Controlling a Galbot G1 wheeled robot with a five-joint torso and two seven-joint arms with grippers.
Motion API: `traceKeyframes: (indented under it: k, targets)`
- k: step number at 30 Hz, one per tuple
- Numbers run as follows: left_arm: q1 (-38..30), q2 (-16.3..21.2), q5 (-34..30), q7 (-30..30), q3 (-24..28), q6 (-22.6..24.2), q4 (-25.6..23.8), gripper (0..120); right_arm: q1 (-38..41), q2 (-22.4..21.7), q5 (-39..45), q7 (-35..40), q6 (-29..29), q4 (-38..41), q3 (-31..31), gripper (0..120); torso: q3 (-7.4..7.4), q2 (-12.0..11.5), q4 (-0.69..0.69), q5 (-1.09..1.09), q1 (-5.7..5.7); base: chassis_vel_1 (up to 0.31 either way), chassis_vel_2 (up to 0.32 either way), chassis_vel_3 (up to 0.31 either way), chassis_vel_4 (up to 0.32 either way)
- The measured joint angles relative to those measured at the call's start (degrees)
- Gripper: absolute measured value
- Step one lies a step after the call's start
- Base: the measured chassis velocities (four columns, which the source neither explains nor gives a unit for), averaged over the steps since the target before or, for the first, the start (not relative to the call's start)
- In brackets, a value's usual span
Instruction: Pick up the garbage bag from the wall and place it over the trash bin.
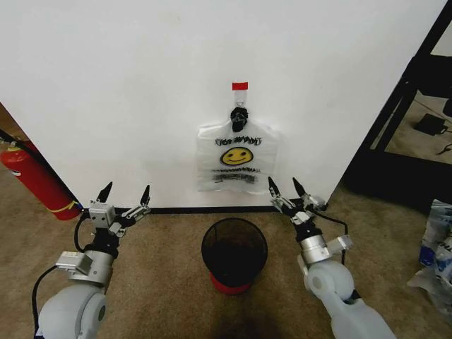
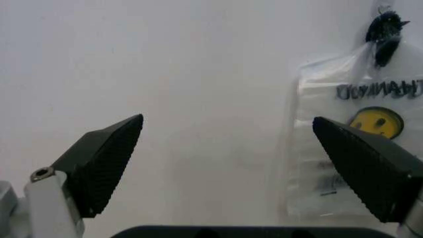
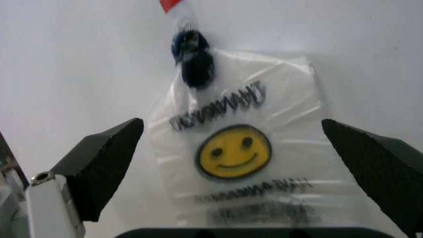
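Head view: garbage bag (image 1: pixel 236 157) hanging unpicked on wall above trash bin (image 1: pixel 234 248); left hand (image 1: pixel 126 194) and right hand (image 1: pixel 285 186), both spread wide, flank the bin.

Garbage bag (image 3: pixel 235 153) between spread right pincer (image 3: pixel 231 163) fingers

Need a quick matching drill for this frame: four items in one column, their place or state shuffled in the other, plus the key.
Items
1. thin translucent smiley-face garbage bag
2. round black wire-mesh trash bin
3. red fire extinguisher
4. left gripper

Places or states
A. leaning at the wall, far left
B. hanging from a black hook on the white wall
C. open, holding nothing
D. standing on the carpet below the bag

Pairs: 1-B, 2-D, 3-A, 4-C
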Motion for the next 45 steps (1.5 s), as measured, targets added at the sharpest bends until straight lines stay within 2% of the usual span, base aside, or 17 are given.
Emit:
traceKeyframes:
  k: [3,4,5,6,10,13,27,31,32,33,34,35,36,37,39,40,45]
  targets:
    - [0.13,-0.21,-0.03,0.00,-0.42,0.00,-0.01,100,-1.51,0.42,-7.65,3.92,-1.05,0.12,1.35,100,0.00,0.00,-0.01,0.00,0.00,0.000,0.000,0.000,0.000]
    - [0.21,-0.30,-0.06,-0.02,-0.66,-0.14,0.13,100,-2.80,0.93,-14.73,7.73,-2.34,1.03,2.89,100,0.00,0.00,-0.03,0.01,0.00,0.000,0.000,0.000,0.000]
    - [0.23,-0.31,-0.06,-0.03,-0.74,-0.22,0.26,100,-3.18,1.09,-16.83,8.84,-2.77,1.42,3.29,100,0.00,0.00,-0.03,0.01,0.00,0.000,0.000,0.000,0.000]
    - [0.31,-0.33,-0.07,-0.08,-1.03,-0.76,1.08,100,-4.77,1.77,-25.02,13.90,-4.86,3.69,4.61,100,0.00,0.00,-0.03,0.00,0.00,0.000,0.000,0.000,0.000]
    - [0.18,-0.34,-0.16,-0.20,-1.13,-1.26,1.94,100,-7.11,2.84,-32.17,19.93,-9.65,8.09,5.53,100,0.00,0.00,-0.01,-0.01,0.00,0.000,0.000,0.000,0.000]
    - [-0.26,-0.38,-0.19,-0.23,-0.68,-1.34,2.17,100,-8.04,3.41,-32.28,20.97,-11.31,9.54,5.10,100,-0.01,0.00,-0.02,-0.01,0.00,0.000,0.000,0.000,0.000]
    - [-0.77,0.85,-0.87,-0.27,-0.91,-1.63,3.40,100,-6.24,6.21,-31.84,18.64,-9.95,6.03,3.73,100,0.00,0.01,-0.02,-0.01,0.00,0.000,0.000,0.000,0.000]
    - [0.20,1.21,-0.51,-0.38,-1.11,-1.90,3.21,100,2.30,4.34,-10.20,9.29,-3.73,-1.17,-1.48,100,0.00,0.00,0.00,-0.01,0.00,0.000,0.000,0.000,0.000]
    - [0.20,1.21,-0.51,-0.38,-1.11,-1.90,3.21,100,2.30,4.34,-10.20,9.29,-3.73,-1.17,-1.48,100,0.00,0.00,0.00,-0.01,0.00,0.000,0.000,0.000,0.000]
    - [0.39,1.21,-0.37,-0.39,-1.12,-1.90,3.06,100,3.56,4.16,-6.59,7.93,-3.25,-2.17,-2.41,100,0.00,0.00,0.00,-0.01,0.00,0.000,0.000,0.000,0.000]
    - [0.82,1.21,-0.04,-0.41,-1.15,-1.90,2.72,100,6.06,4.02,0.57,4.94,-2.64,-4.25,-4.08,100,0.00,0.00,0.00,0.00,0.00,0.000,0.000,0.000,0.000]
    - [1.03,1.20,0.15,-0.41,-1.19,-1.91,2.51,100,7.13,4.03,3.59,3.52,-2.35,-5.24,-4.71,100,0.00,0.00,0.00,0.00,0.00,0.000,0.000,0.000,0.000]
    - [1.56,1.09,0.62,-0.42,-1.40,-1.88,1.98,100,10.20,4.38,11.72,-0.81,-1.64,-8.54,-6.39,100,0.00,0.00,0.00,-0.01,0.00,0.000,0.000,0.000,0.000]
    - [1.66,1.06,0.69,-0.41,-1.45,-1.87,1.90,100,10.99,4.56,13.66,-1.83,-1.55,-9.41,-6.76,100,0.00,0.00,0.00,-0.01,0.00,0.000,0.000,0.000,0.000]
    - [2.54,0.84,1.14,-0.43,-2.02,-1.84,1.32,100,15.39,5.82,22.35,-9.22,-1.45,-14.80,-8.07,100,0.00,0.00,-0.01,-0.01,0.00,0.000,0.000,0.000,0.000]
    - [2.54,0.84,1.14,-0.43,-2.02,-1.84,1.32,100,15.39,5.82,22.35,-9.22,-1.45,-14.80,-8.07,100,0.00,0.00,-0.01,-0.01,0.00,0.000,0.000,0.000,0.000]
    - [4.56,0.26,1.94,-0.53,-3.28,-1.93,0.70,100,26.12,9.89,32.33,-22.89,-1.69,-27.94,-8.87,100,0.00,0.00,0.01,-0.01,0.01,0.000,0.000,0.000,0.000]
